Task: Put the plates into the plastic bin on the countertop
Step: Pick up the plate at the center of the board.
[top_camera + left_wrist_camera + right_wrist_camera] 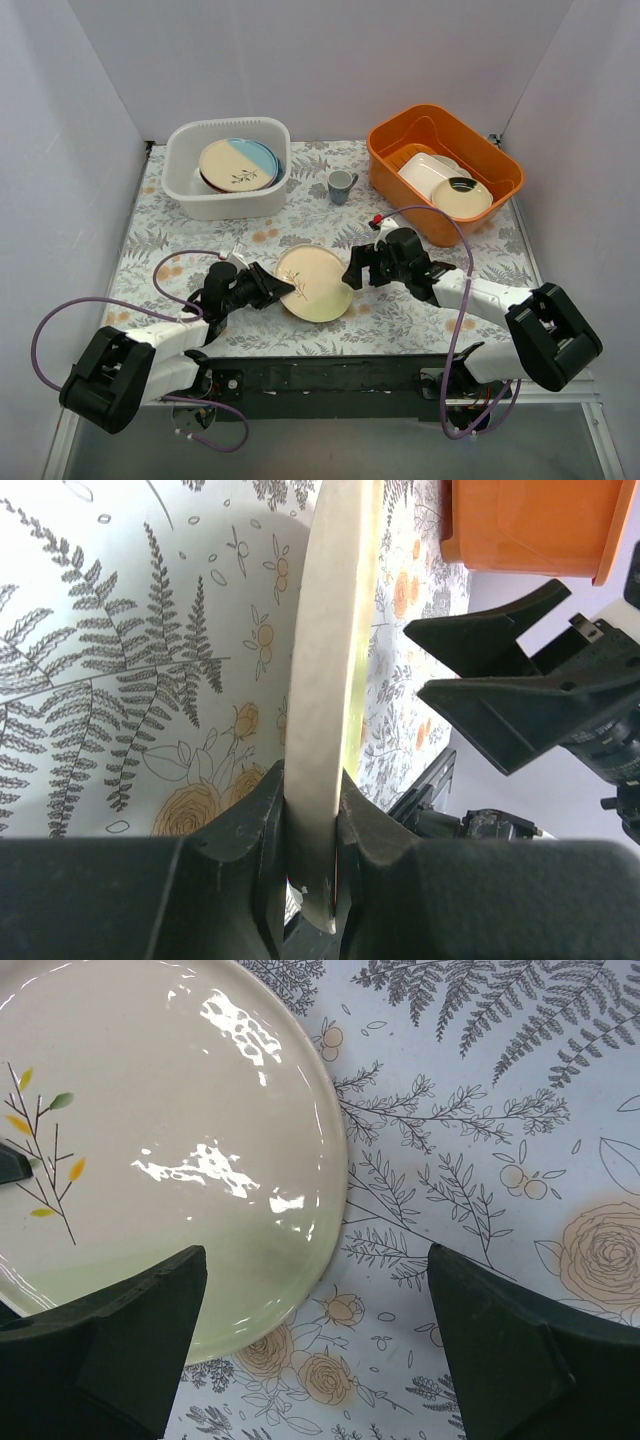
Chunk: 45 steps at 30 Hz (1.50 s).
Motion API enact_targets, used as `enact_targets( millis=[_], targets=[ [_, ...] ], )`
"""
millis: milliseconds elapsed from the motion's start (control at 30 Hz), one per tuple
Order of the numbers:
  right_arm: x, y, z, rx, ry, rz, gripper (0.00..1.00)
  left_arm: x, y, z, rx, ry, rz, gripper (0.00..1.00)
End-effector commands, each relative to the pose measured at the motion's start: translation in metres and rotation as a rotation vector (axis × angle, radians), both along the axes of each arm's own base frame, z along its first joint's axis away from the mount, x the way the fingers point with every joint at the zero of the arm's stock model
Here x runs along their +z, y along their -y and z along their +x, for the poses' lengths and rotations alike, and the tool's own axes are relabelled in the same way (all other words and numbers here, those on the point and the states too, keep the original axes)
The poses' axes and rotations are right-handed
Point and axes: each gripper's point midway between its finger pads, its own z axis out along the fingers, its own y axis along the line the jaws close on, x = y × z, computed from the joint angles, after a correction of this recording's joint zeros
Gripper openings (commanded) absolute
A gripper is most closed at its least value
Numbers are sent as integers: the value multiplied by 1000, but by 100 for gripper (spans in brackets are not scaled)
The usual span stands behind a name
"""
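Observation:
A cream-and-pale-green plate with a leaf sprig is tilted just above the fern-printed countertop. My left gripper is shut on its left rim. In the left wrist view the plate's edge runs up from between the jaws of the left gripper. My right gripper stands open at the plate's right side, holding nothing. In the right wrist view the plate reaches just past the left finger of the right gripper. The translucent white plastic bin at the back left holds stacked plates.
An orange bin at the back right holds a white rectangular dish and a cream round plate. A small grey cup stands between the two bins. Grey walls enclose the table on three sides.

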Motion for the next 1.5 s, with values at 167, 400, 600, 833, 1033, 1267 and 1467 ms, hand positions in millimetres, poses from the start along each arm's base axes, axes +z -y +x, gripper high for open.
enact_targets(
  millis=[167,400,600,833,1033,1267,1467],
  targets=[
    [16,7,1,-8,63,-4,98,18,-13,28,78,94,117,0],
    [26,12,-1,-25,89,4,98,42,-7,39,61,143,107,0],
    [29,17,-3,-40,97,-2,98,65,-1,48,49,197,98,0],
    [31,18,-3,-52,94,2,98,90,1,55,49,243,87,0],
    [28,22,-7,-58,86,1,98,114,4,63,57,291,72,0],
    [30,24,-9,-62,88,2,98,144,12,75,45,341,41,0],
    [26,26,-13,-67,77,5,98,169,19,91,32,394,47,0]
  ],
)
